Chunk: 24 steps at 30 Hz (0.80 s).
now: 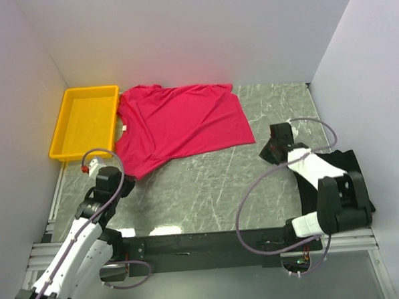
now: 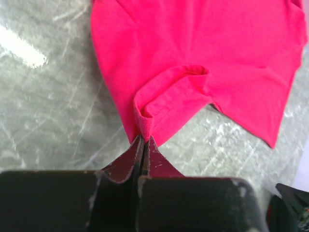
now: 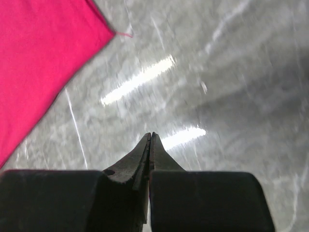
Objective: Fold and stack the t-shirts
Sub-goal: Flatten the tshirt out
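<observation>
Here's the crimson-pink cloth t-shirt (image 1: pixel 181 123), short-sleeved and plain, spread out mostly flat across the far left half of the grey-green marbled tabletop (image 1: pixel 208 189). Its collar end sits right against the yellow plastic tray (image 1: pixel 84 122) and its bottom hem points right. The near sleeve is drawn out toward the near-left, and from the left wrist you can see its cuff curled over into a loop, the stitched edge pinched tight in the left gripper (image 2: pixel 143 139). Over on the right edge lies the black cloth t-shirt (image 1: pixel 350 159), folded flat and largely hidden beneath the arm there.
</observation>
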{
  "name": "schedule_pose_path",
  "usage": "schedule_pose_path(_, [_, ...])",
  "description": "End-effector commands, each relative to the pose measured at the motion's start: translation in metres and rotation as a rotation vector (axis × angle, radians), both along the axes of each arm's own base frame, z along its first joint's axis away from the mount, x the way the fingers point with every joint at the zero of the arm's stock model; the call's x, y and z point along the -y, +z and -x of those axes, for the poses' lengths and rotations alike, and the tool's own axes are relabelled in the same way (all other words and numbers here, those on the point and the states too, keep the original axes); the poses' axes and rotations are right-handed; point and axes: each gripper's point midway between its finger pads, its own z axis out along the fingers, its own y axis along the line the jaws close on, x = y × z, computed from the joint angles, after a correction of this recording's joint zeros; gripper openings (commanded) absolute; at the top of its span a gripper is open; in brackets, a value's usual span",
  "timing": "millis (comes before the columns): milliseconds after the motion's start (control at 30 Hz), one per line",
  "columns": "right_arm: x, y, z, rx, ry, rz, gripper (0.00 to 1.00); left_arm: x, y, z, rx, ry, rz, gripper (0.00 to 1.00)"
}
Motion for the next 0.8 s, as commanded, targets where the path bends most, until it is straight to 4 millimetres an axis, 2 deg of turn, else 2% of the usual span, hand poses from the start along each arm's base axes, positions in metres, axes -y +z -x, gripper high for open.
schedule_pose_path(0, [-0.001,0.020,0.004,0.098,-0.001,-0.033,0.00,0.006,0.003,0.011,0.021,-0.019,0.044,0.01])
schedule_pose_path(100, [-0.003,0.026,-0.003,0.093,0.029,-0.030,0.00,0.006,-0.003,0.015,0.020,-0.019,0.053,0.01])
schedule_pose_path(200, [-0.008,0.030,-0.022,0.084,0.061,-0.020,0.13,0.007,-0.003,0.016,0.013,-0.019,0.056,0.01])
schedule_pose_path(233, [-0.007,0.029,-0.028,0.077,0.061,-0.011,0.22,0.007,-0.001,0.016,0.016,-0.020,0.055,0.01])
schedule_pose_path(267, [-0.010,0.037,-0.039,0.087,0.068,-0.010,0.25,0.006,0.002,0.016,0.018,-0.019,0.052,0.01])
schedule_pose_path(300, [-0.009,0.024,-0.043,0.045,0.070,0.002,0.33,0.004,0.005,0.015,0.028,-0.012,0.046,0.01])
schedule_pose_path(367, [-0.009,0.018,-0.057,0.025,0.065,0.012,0.38,0.004,0.010,0.015,0.037,-0.011,0.041,0.01])
schedule_pose_path(433, [-0.012,0.014,-0.066,0.007,0.066,0.012,0.42,0.004,0.013,0.013,0.044,-0.016,0.036,0.01])
schedule_pose_path(467, [-0.014,0.022,-0.078,0.026,0.066,0.017,0.42,0.004,0.016,0.013,0.048,-0.018,0.037,0.01])
schedule_pose_path(500, [-0.016,0.012,-0.079,-0.006,0.067,0.026,0.45,0.005,0.015,0.012,0.043,-0.021,0.034,0.01])
schedule_pose_path(567, [-0.018,0.009,-0.090,-0.030,0.064,0.055,0.45,0.006,0.015,0.011,0.038,-0.026,0.033,0.01])
schedule_pose_path(667, [-0.020,0.008,-0.101,-0.049,0.062,0.086,0.47,0.006,0.016,0.010,0.040,-0.029,0.027,0.01])
schedule_pose_path(700, [-0.023,0.000,-0.098,-0.076,0.068,0.104,0.48,0.006,0.018,0.010,0.046,-0.030,0.028,0.01])
schedule_pose_path(767, [-0.025,-0.001,-0.102,-0.077,0.066,0.129,0.51,0.006,0.021,0.009,0.056,-0.030,0.027,0.01])
